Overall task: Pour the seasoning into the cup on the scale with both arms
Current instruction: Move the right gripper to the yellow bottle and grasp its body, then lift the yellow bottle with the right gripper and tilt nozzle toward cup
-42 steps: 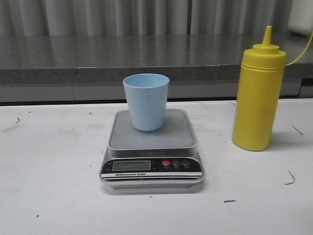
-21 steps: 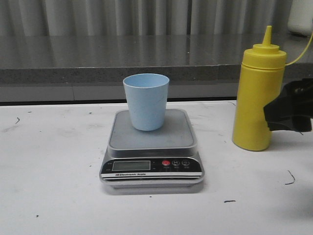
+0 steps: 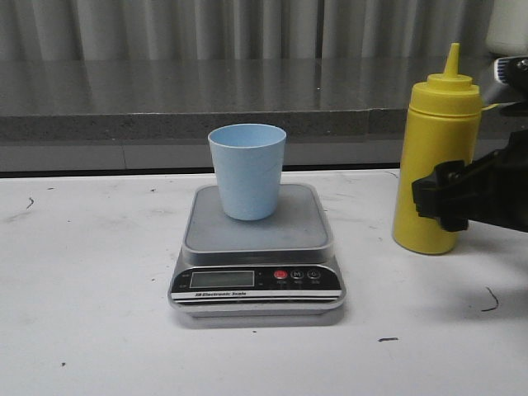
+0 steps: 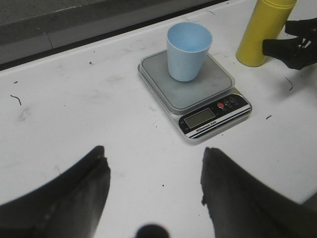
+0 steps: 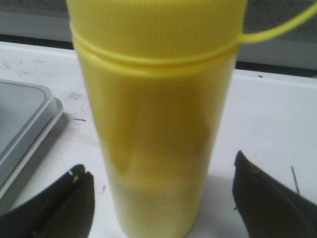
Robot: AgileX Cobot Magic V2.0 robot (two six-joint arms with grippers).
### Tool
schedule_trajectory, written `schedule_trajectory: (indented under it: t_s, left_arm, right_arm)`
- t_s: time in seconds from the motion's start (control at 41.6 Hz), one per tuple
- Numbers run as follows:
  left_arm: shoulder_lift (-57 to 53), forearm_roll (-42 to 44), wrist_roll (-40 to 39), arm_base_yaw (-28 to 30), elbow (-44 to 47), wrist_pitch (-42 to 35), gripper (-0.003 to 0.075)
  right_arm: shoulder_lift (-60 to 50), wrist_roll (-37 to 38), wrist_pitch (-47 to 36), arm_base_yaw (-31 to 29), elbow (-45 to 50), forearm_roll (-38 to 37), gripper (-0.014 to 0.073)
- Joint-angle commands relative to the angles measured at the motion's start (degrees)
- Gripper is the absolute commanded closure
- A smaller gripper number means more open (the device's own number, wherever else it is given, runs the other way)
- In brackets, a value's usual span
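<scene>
- Right wrist view shows the right black claw spread wide, one finger on each side of the tall yellow plastic squeeze bottle; neither finger touches it.
- From the front, the bottle stands upright on the right side of the white table, smooth, with a pointy cone cap.
- Left black claw is partly open, holding nothing, over the near part of the table.
- A small light-blue plastic cup, smooth and plain, stands on the flat grey scale.
- The scale has a black front with a red button.
- The tabletop has small dark scuff marks.
- Behind runs a grey speckled ledge.
</scene>
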Motion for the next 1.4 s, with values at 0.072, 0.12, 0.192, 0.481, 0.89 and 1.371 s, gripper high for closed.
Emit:
schedule_trajectory:
  t_s: [0.072, 0.12, 0.192, 0.481, 0.89, 1.371]
  left_arm:
    - [0.3, 0.0, -0.5, -0.2, -1.5, -4.5, 0.0313]
    - [0.3, 0.0, -0.5, -0.2, -1.5, -4.5, 0.0313]
    - [0.3, 0.0, -0.5, -0.2, -1.5, -4.5, 0.0313]
    - [0.3, 0.0, -0.5, -0.2, -1.5, -4.5, 0.0313]
    - [0.3, 0.0, -0.5, -0.2, -1.5, -4.5, 0.0313]
    - [0.3, 0.0, -0.5, -0.2, -1.5, -4.5, 0.0313]
  right_arm:
    - [1.7, 0.3, -5.7, 0.0, -4.7, -1.7, 0.0001]
    - [2.6, 0.3, -5.8, -0.1, -5.9, -1.6, 0.0001]
    - [4.1, 0.3, -5.8, -0.3, -7.7, -1.5, 0.0001]
    - [8.2, 0.3, -6.2, -0.3, -11.9, 0.1, 0.0083]
    - [0.3, -3.5, -0.9, -0.3, -12.0, -0.3, 0.0305]
    - [-14.5, -23.5, 59.2, -0.3, -36.2, -4.8, 0.0305]
